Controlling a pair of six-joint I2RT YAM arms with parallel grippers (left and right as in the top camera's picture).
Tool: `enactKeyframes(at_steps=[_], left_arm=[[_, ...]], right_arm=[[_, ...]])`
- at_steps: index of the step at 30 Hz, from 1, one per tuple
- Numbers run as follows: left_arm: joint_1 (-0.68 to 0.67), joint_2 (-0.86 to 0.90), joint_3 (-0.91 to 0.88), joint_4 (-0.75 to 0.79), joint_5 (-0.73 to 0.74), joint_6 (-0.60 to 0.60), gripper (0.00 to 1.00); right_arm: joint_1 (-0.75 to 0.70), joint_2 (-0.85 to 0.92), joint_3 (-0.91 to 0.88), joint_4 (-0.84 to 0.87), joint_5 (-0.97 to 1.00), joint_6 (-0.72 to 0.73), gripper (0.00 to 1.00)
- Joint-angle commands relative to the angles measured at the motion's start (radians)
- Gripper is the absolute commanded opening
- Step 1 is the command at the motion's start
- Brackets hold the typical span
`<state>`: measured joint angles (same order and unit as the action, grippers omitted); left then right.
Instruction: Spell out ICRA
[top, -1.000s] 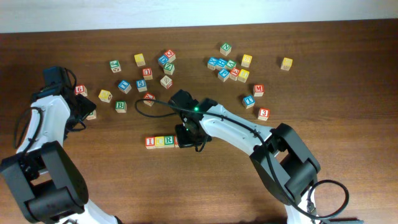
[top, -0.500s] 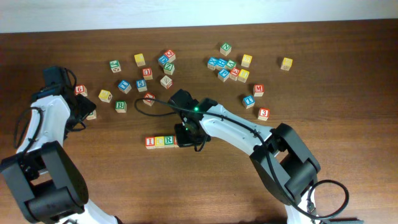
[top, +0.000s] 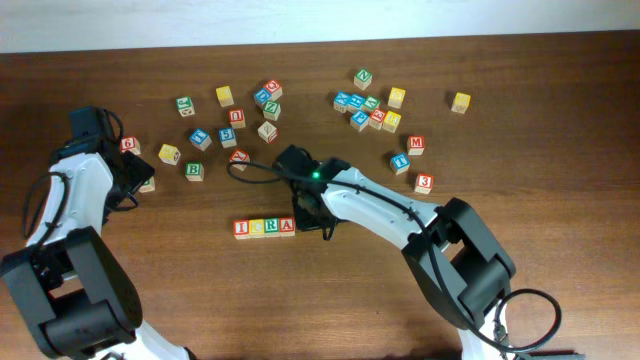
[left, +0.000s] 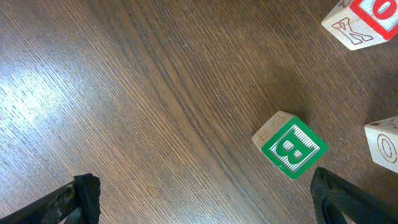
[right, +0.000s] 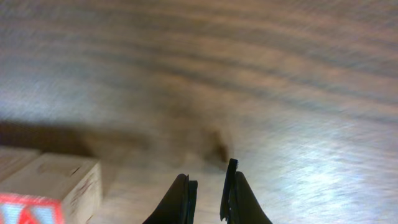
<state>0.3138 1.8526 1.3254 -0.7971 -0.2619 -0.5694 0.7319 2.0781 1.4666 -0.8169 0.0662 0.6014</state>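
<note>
So the ICRA row (top: 264, 227) is sitting about mid-table (top: 560, 150), four little wooden cubes touching side by side in a straight line: red I (top: 241, 229) on the left, yellow C (top: 256, 228), green R (top: 271, 227), red A (top: 287, 226) at the right end. The right gripper (right: 208, 177) is just beside that A end, fingers pinched nearly together on nothing. The left gripper (left: 204, 183) is way off to the left, spread wide and empty, near a green B cube (left: 290, 146).
</note>
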Motion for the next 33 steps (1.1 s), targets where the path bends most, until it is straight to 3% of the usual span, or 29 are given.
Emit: enactKeyframes(at_steps=[1,17,18,20,33], left_arm=[[0.002,-0.022,-0.004,-0.001,-0.003,-0.003,0.99],[0.002,-0.022,-0.004,-0.001,-0.003,-0.003,1.00],[0.002,-0.022,-0.004,-0.001,-0.003,-0.003,0.99],[0.002,-0.022,-0.004,-0.001,-0.003,-0.003,0.99],[0.002,-0.022,-0.004,-0.001,-0.003,-0.003,0.99]], right_arm=[[-0.057,-0.001,-0.010,0.026,0.085,-0.025,0.10],[-0.314,-0.001,-0.010,0.190,0.103,-0.209,0.17],[-0.327,-0.001,-0.010,0.184,0.114,-0.209,0.34],[-0.348,-0.001,-0.010,0.168,0.114,-0.209,0.98],[-0.374,-0.001,-0.010,0.167,0.114,-0.209,0.98]])
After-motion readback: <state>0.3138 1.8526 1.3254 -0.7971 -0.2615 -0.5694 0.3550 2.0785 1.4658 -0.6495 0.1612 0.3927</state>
